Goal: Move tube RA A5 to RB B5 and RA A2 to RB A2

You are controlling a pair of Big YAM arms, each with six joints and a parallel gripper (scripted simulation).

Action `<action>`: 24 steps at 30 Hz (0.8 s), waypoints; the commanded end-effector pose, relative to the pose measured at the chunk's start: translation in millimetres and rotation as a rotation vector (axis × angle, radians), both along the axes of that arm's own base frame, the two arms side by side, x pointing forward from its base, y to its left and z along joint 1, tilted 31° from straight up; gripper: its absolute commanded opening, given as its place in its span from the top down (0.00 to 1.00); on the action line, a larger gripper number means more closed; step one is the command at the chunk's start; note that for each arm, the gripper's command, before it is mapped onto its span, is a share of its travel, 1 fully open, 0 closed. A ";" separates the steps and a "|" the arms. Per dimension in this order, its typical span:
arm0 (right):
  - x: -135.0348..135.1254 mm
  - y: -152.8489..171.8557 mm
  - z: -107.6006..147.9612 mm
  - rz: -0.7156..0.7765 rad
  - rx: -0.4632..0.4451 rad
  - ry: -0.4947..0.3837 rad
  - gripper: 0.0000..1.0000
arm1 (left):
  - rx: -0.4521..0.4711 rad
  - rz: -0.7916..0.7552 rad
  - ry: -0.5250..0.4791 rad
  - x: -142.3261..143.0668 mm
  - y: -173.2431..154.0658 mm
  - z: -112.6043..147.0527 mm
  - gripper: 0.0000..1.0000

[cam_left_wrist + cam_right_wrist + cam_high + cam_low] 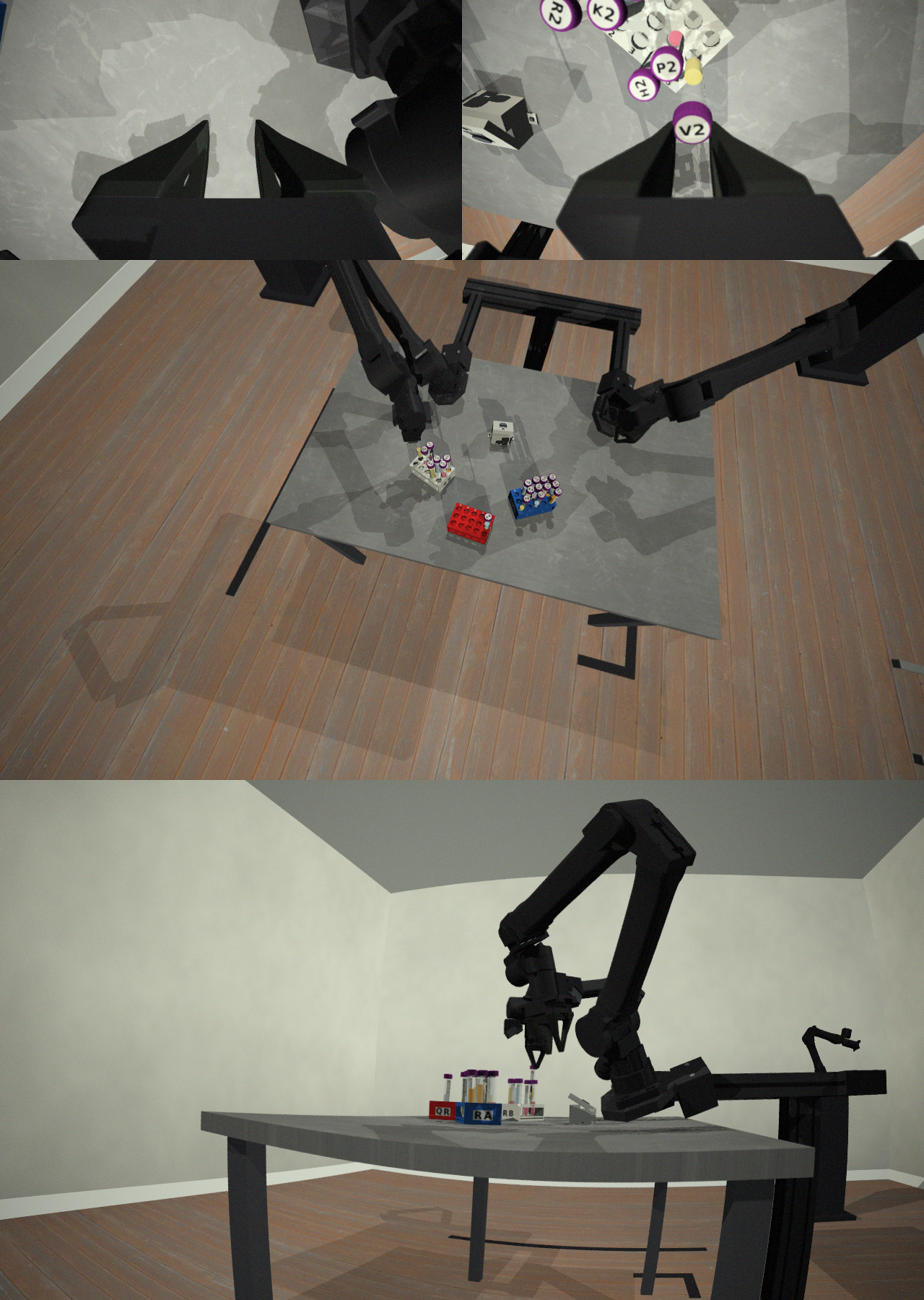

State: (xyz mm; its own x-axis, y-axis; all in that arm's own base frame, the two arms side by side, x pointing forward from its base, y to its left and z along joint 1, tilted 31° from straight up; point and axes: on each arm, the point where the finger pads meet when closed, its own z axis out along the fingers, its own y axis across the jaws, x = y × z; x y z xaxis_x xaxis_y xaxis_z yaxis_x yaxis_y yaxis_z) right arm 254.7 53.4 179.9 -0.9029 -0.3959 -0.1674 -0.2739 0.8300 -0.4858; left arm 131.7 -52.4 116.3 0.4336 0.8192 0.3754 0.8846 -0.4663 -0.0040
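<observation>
My right gripper (692, 129) (535, 1063) (411, 435) is shut on a purple-capped tube marked V2 (692, 131) (532, 1070). It holds the tube upright above the near corner of the white rack RB (723, 30) (442, 484) (510, 1112). RB holds tubes P2 (666, 66), H2 (643, 87), K2 (607, 12) and R2 (560, 14). The blue rack RA (524, 510) (481, 1114) stands apart with several capped tubes. My left gripper (232, 128) (619, 433) is open and empty, over bare table far from both racks.
A red rack QR (465, 528) (442, 1111) with one tube stands in front of the two racks. The DONE button box (501, 433) (581, 1111) (491, 119) sits between the arms, behind the racks. A black frame stands at the table's far edge.
</observation>
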 end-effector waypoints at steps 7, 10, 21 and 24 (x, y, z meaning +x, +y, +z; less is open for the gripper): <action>1.5 -2.8 -7.7 0.002 -0.007 0.014 1.00 | -0.020 0.000 -0.018 5.7 -6.3 9.1 0.70; 2.1 -4.0 -7.8 -0.001 -0.005 0.010 1.00 | -0.020 0.000 -0.018 5.7 -6.3 9.1 0.70; 6.3 1.0 2.7 0.002 0.009 -0.014 1.00 | -0.020 0.000 -0.018 5.7 -6.3 9.1 0.70; 6.3 1.0 2.7 0.002 0.009 -0.014 1.00 | -0.020 0.000 -0.018 5.7 -6.3 9.1 0.70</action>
